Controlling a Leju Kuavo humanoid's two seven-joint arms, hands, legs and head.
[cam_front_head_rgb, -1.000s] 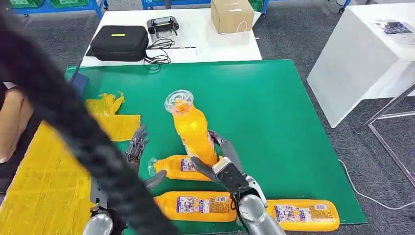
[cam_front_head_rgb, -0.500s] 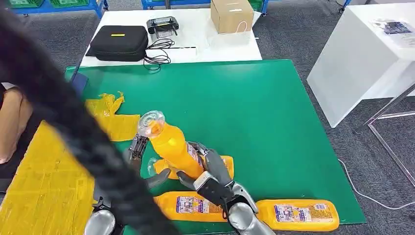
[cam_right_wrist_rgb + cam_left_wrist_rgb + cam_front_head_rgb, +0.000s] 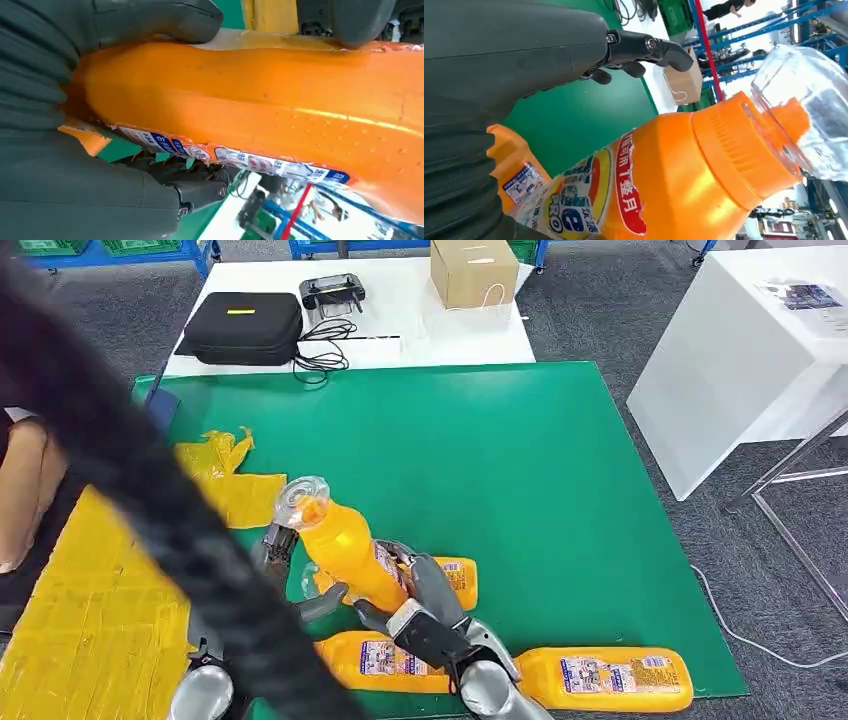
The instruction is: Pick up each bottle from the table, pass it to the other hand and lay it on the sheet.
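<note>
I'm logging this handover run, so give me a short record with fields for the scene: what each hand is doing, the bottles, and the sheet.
right hand: grips the lifted orange bottle around its body, tilted, clear cap toward the left hand
left hand: open, fingers spread beside the lifted bottle, not gripping it
bottles on green table: three lying flat: one behind the hands, two near the front edge
yellow sheet: on the robot's left, no bottle visible on it

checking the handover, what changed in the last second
The right hand carried its held bottle from upright to tilted, lower and toward the left hand, which has not gripped it. The three lying bottles and the yellow sheet stayed put.
</note>
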